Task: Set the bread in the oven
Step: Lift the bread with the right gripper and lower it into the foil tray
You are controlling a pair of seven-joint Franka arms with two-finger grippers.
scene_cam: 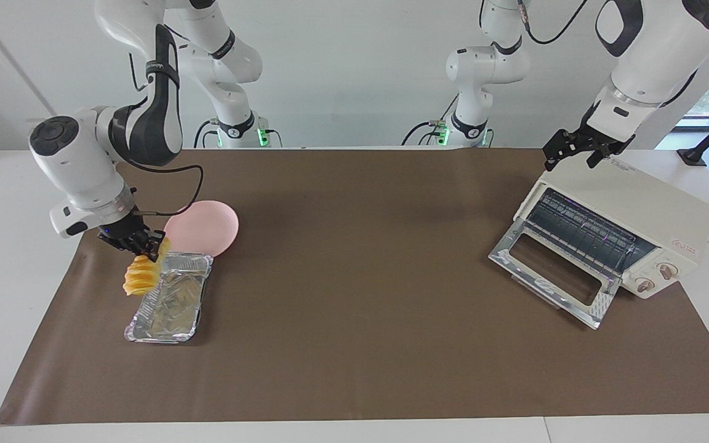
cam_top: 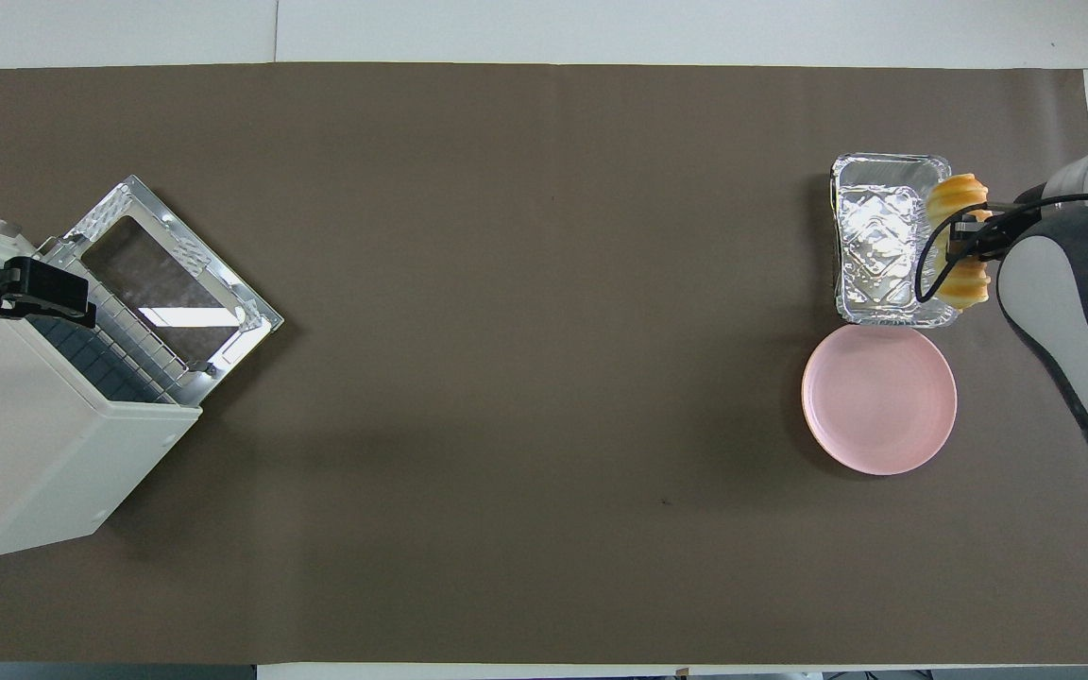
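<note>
My right gripper (scene_cam: 147, 250) is shut on the bread (scene_cam: 140, 278), a golden-yellow twisted loaf that hangs tilted from its fingers. It holds the bread in the air over the edge of the silver foil tray (scene_cam: 173, 301) on the right arm's end of the table. In the overhead view the right gripper (cam_top: 965, 242) and the bread (cam_top: 958, 195) cover the foil tray's (cam_top: 876, 247) outer rim. The cream-white oven (scene_cam: 644, 206) stands at the left arm's end with its glass door (scene_cam: 554, 277) folded down. My left gripper (scene_cam: 576, 152) waits open above the oven's top.
An empty round pink plate (scene_cam: 207, 226) lies next to the foil tray, nearer to the robots; it also shows in the overhead view (cam_top: 879, 399). The oven (cam_top: 25, 453) and its open door (cam_top: 171, 274) sit at an angle on the brown mat (scene_cam: 360, 246).
</note>
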